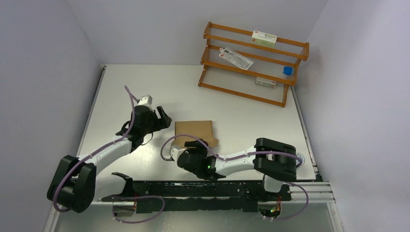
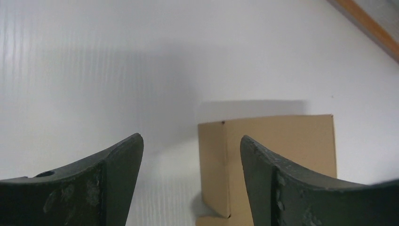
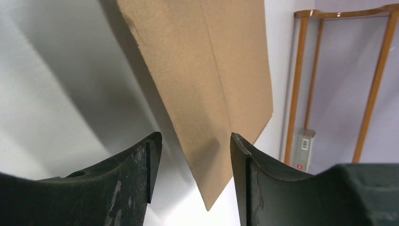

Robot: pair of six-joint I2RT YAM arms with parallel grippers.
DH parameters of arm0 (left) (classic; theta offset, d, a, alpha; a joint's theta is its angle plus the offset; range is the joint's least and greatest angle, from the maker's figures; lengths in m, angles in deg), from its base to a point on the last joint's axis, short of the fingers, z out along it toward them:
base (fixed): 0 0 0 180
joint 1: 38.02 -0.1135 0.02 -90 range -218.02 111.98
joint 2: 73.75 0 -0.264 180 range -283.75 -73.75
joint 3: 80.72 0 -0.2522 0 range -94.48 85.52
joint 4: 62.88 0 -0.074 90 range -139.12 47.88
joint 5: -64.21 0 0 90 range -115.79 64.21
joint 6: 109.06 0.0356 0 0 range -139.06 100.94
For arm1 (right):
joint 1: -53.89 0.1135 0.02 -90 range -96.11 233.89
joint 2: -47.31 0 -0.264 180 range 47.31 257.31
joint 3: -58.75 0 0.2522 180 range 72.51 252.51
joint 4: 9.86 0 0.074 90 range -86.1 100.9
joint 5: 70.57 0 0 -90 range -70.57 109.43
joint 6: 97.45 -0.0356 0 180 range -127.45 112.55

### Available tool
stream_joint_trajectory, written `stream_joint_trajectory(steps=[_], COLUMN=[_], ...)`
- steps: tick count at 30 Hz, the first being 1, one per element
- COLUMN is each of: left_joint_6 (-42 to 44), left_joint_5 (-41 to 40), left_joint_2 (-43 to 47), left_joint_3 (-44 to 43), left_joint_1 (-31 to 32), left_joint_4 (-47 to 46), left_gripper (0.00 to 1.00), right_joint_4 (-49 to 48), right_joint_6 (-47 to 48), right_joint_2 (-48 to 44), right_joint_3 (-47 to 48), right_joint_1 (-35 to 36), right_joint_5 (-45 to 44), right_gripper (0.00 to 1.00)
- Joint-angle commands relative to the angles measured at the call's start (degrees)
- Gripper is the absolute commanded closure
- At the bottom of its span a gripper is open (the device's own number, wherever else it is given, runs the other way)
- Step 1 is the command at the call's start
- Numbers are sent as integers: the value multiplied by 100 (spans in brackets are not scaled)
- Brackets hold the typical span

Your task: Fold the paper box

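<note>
On the worktop (image 1: 145, 82): plain brown paper box (image 1: 193, 129).
Both apart: left gripper (image 2: 191, 136) nearby, right gripper (image 3: 194, 139) astride its corner; rack (image 1: 251, 63) labels illegible.

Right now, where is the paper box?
In the top view, the paper box sits on the table, right of the left gripper, just beyond the right gripper.

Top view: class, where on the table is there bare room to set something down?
Bare: far-left stretch between back wall, rack and left gripper; and between paper box, rack and table's right edge. Crowded: the box's near side, at the right gripper.
</note>
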Motion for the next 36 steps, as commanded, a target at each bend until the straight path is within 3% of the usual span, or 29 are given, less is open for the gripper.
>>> stream_joint_trajectory(steps=[1, 7, 10, 14, 24, 36], left_joint_6=[88, 120, -4, -190, -660, -892], left_joint_5=[178, 471, 371, 164, -581, -973], left_joint_2=[-432, -1157, -931, -316, 1428, 2475], left_joint_3=[-536, -1078, -935, -764, -530, -1043], left_joint_1=[-78, -90, -99, -139, -152, -152], left_joint_4=[-258, -134, -115, 115, 931, 2533], left_gripper=[21, 24, 24, 23, 21, 20], right_joint_4=[-564, -518, -491, -318, 460, 1410], right_joint_6=[558, 648, 612, 483, -81, -758], right_joint_2=[132, 160, 63, -9, -185, -260], right_joint_3=[120, 204, 188, 217, 658, 1388], right_joint_1=[57, 61, 66, 67, -158, -750], right_joint_5=[-564, -540, -471, -243, 653, 2004], right_gripper=[42, 68, 85, 98, 100, 100])
